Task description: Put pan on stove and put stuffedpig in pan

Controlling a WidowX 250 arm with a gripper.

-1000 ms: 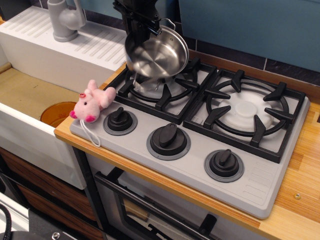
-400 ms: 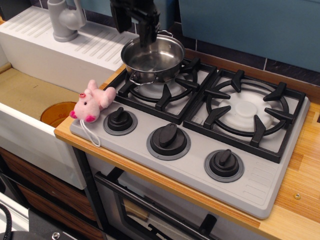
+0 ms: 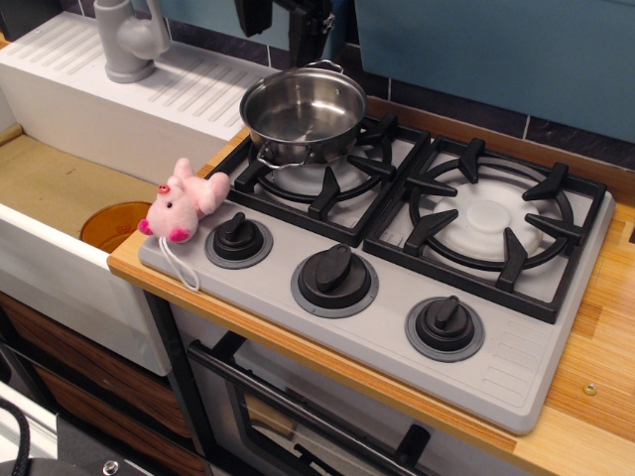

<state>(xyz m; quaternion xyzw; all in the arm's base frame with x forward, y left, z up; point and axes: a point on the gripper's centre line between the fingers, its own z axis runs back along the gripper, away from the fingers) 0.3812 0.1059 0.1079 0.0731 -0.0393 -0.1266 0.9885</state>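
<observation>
The pan (image 3: 304, 114), a shiny steel pot with wire loop handles, stands upright on the left burner grate of the grey stove (image 3: 496, 349). The stuffedpig (image 3: 185, 202), pale pink with a white string loop, lies on the stove's front left corner beside the left knob (image 3: 238, 239). My gripper (image 3: 282, 20) hangs at the top edge of the view, above the pan's far rim. Its black fingers (image 3: 309, 28) stand apart and hold nothing. Its upper part is cut off by the frame.
The right burner grate (image 3: 488, 220) is bare. Two more black knobs (image 3: 334, 278) line the stove's front. A white sink (image 3: 60, 198) with an orange drain disc (image 3: 112, 224) and a grey faucet (image 3: 128, 40) lies to the left. Wooden counter (image 3: 605, 377) edges the stove.
The pan was tilted in the gripper above the left burner. It now stands on the grate, released, and the gripper has opened and risen clear of it.
</observation>
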